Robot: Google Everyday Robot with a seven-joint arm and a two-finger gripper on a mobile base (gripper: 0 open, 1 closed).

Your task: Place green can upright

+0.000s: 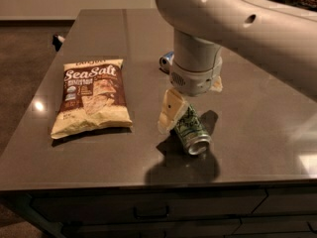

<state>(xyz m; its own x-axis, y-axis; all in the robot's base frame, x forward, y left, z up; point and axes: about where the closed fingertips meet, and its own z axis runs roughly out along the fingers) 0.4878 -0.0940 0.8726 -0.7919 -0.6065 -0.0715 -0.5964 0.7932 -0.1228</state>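
Seeing green can (192,132) on its side near table (257,133) front edge, silver end toward front-right corner. Reads as gripper (178,119) set low against it to tip it upright; jaws apart, not clamped. Noting Sea Salt chip bag (91,97) flat by left edge, out of the way.

dim light; gripper (180,123) at the green can (194,131) casts a dark shadow (181,166) forward.
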